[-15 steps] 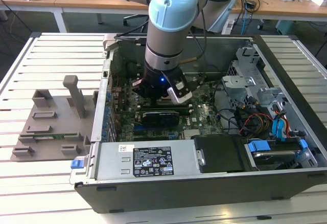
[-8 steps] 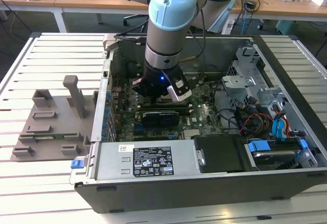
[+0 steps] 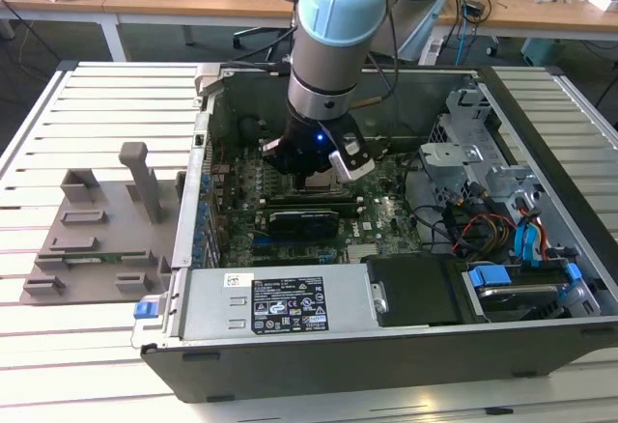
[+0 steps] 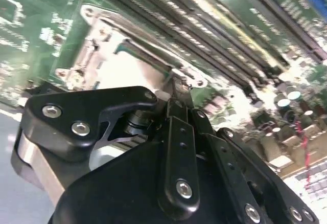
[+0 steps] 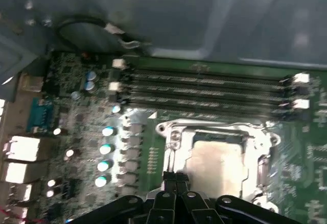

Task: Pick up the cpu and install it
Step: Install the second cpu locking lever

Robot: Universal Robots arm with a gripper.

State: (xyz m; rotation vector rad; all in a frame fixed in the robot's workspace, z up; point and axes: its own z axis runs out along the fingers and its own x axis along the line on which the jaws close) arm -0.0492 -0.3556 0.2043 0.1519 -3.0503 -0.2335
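The cpu (image 5: 217,163) is a pale silver-grey square lying flat inside the open metal socket frame (image 5: 172,132) on the green motherboard. In the first wrist view my gripper (image 5: 176,179) stands at the near edge of that socket, its two black fingertips pressed close together with nothing between them. The second wrist view has a finger (image 4: 177,98) reaching down to the socket frame (image 4: 130,42), with the bright socket area beside it. From the exterior view, the gripper (image 3: 315,160) is low inside the open computer case (image 3: 193,191), over the middle of the board.
Memory slots (image 5: 204,88) run just beyond the socket. A black graphics card (image 3: 304,220) lies just in front of the gripper, the power supply (image 3: 280,302) in front of that. Drive cages and cables (image 3: 492,201) fill the exterior view's right. A grey fixture (image 3: 97,225) stands outside the case.
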